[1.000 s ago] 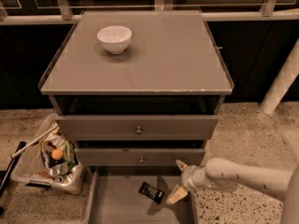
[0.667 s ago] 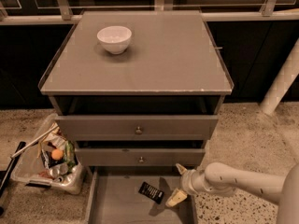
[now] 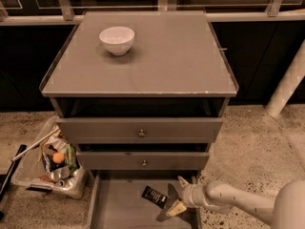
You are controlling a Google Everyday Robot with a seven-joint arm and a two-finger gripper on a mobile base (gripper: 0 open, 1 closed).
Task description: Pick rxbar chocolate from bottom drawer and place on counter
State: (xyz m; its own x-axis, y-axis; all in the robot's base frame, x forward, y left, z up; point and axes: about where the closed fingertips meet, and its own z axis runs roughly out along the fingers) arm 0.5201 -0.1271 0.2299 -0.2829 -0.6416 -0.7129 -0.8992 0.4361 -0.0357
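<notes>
The rxbar chocolate (image 3: 154, 196) is a small flat black wrapper lying on the grey floor of the pulled-out bottom drawer (image 3: 119, 209). My gripper (image 3: 171, 198) reaches in from the right over the drawer, open, with its fingertips just right of the bar's near end; one finger (image 3: 183, 181) is above and one finger (image 3: 176, 209) below. It holds nothing. The grey counter (image 3: 167, 56) on top of the cabinet carries a white bowl (image 3: 117, 39) at the back left.
Two upper grey drawers with round knobs (image 3: 141, 133) are shut above the open drawer. A plastic bin of rubbish (image 3: 50, 163) stands on the floor left of the cabinet. A white post (image 3: 288, 87) leans at the right.
My gripper has moved slightly left, closer to the black bar. The bar has not moved.
</notes>
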